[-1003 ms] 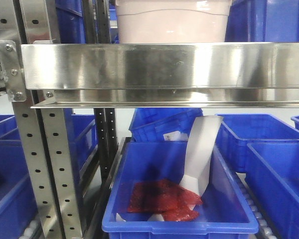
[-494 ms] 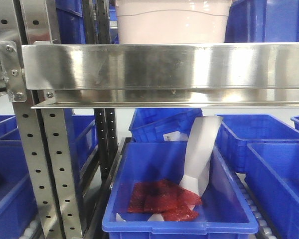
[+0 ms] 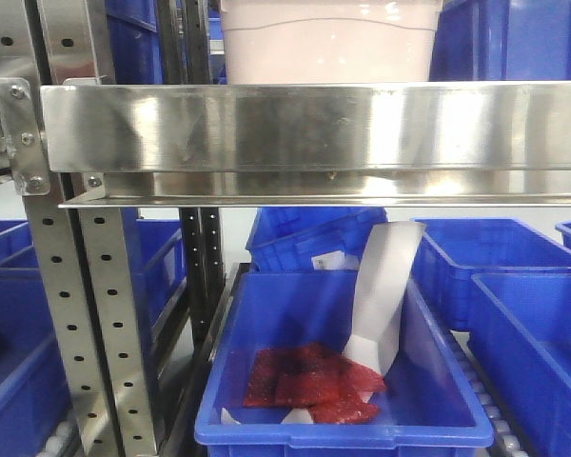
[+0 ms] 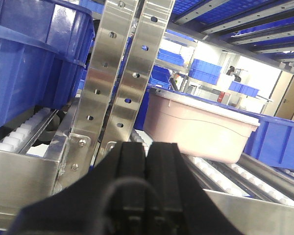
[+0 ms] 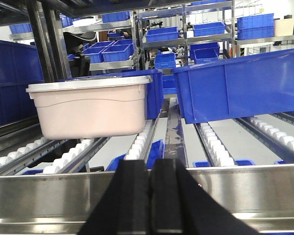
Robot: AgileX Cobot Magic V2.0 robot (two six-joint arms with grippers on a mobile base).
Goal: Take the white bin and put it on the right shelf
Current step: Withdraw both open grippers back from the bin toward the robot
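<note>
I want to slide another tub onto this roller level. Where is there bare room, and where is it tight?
Bare rollers lie between the white bin and the tilted blue crate, behind the front rail. It is tight left of the bin, where the uprights and another crate crowd.

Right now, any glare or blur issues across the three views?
Front view: bright glare streaks on the stainless front rail, white bin cropped at the top. Left wrist view: blown-out background at right, left gripper dark and soft. Right wrist view: mostly sharp, right gripper silhouetted.
</note>
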